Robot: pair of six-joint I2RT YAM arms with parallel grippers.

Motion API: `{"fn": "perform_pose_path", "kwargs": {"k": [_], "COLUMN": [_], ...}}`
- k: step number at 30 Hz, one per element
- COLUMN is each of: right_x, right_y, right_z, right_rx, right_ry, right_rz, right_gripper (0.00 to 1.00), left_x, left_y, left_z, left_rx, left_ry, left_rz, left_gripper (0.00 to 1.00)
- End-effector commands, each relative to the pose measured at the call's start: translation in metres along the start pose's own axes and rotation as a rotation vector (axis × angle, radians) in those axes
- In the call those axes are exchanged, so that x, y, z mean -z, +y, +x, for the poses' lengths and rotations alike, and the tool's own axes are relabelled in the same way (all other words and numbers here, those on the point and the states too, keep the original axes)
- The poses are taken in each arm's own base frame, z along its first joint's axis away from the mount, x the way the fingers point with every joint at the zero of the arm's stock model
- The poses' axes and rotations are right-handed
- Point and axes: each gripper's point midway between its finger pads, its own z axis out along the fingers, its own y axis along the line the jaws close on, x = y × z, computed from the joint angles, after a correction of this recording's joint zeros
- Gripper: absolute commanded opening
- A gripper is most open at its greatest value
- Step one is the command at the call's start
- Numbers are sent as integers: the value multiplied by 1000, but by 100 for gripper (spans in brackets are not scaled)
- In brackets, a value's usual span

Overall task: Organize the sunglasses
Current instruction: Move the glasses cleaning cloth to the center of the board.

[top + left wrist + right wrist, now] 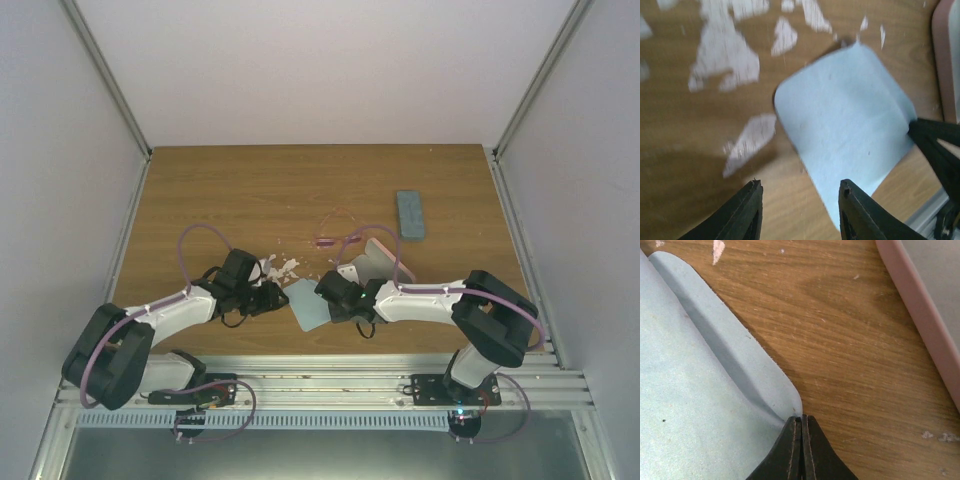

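The pink-framed sunglasses point(327, 240) lie on the table beyond both grippers. A thin dark loop point(235, 318) shows under my left wrist; I cannot tell whether it is the dark pair. A light blue cloth point(308, 304) point(845, 120) point(685, 390) lies flat between the grippers. My right gripper point(326, 300) point(801, 417) is shut on the cloth's right corner, and its black fingers point(935, 145) show in the left wrist view. My left gripper point(274, 297) point(800, 184) hangs open over the cloth's left edge, holding nothing.
An open pink case point(368, 262) point(941, 60) point(920, 305) stands just right of the cloth. A blue-grey case point(410, 213) lies farther back on the right. White scuffed patches point(725, 55) mark the wood left of the cloth. The table's near edge is close behind the grippers.
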Motion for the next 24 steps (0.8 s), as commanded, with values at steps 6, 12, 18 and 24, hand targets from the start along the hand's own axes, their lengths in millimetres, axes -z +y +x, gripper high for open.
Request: {"fn": "perform_pose_path", "kwargs": {"k": [6,12,18,24], "right_x": [6,10,9,7], "right_y": [-3,13,15,14], "right_z": [12,9,12,17], "right_rx": [-12,-33,-48,-54], "right_ry": [22,27,37,45], "right_rz": [-24,-108,-125,-132], "right_gripper": [1,0,1,0], "left_x": [0,-8,-11,-29], "left_y": [-12,-25,-26,-44], "left_z": [5,45,81,88], "left_rx": [36,78,167,169], "left_ry": [-43,61,70,87], "left_rz": [32,9,-41,-46], "left_gripper": [39,36,36,36]}}
